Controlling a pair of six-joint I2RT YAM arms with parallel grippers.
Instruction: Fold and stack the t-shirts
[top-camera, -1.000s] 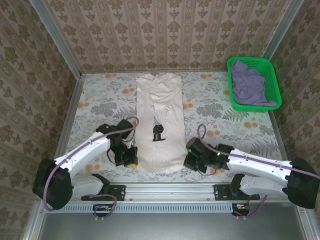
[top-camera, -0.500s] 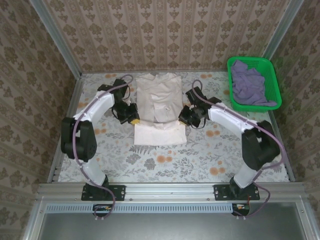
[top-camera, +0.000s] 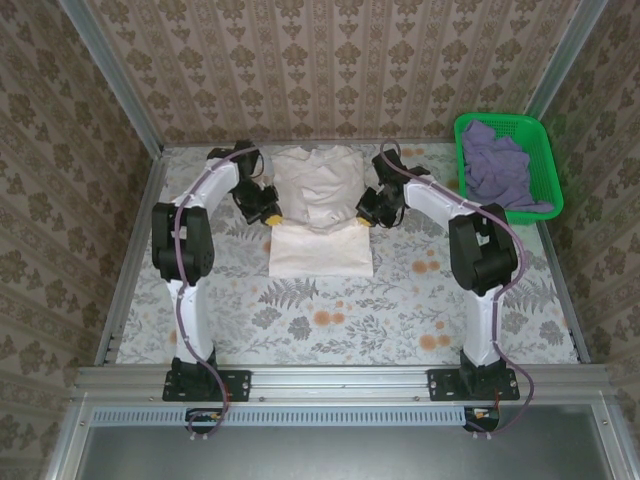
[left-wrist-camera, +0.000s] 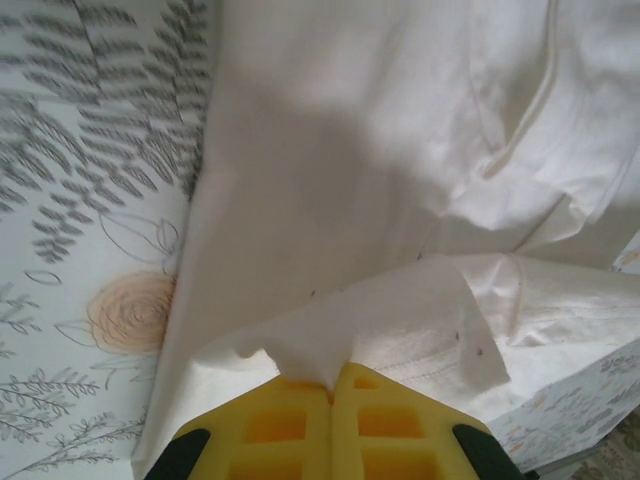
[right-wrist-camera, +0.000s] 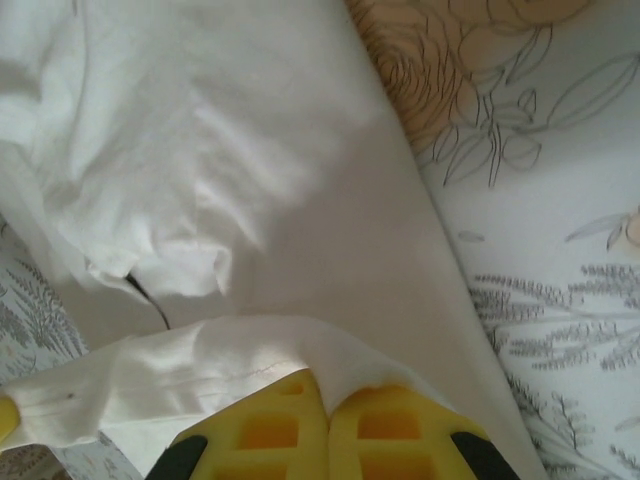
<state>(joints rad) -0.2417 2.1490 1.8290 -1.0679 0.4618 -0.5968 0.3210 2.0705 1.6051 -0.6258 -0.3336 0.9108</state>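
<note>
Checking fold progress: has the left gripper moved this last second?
Yes: the left gripper went from the near rail toward the back wall, holding the cream t-shirt.

T-shirt (top-camera: 318, 215) on table (top-camera: 400, 300); right, basket (top-camera: 500, 118) holding second t-shirt (top-camera: 500, 170).

We see the left gripper (left-wrist-camera: 333, 385) at 6 o'clock, its yellow pads (left-wrist-camera: 275, 425) pinched together on an edge of the shirt (left-wrist-camera: 380, 180). The shirt spans 12 to 4, with the pinched edge lifted over the layer below. There's bare table (left-wrist-camera: 90, 150) at 9 and an orange rose print (left-wrist-camera: 130, 315) at 8, just beside the shirt's side.
</note>
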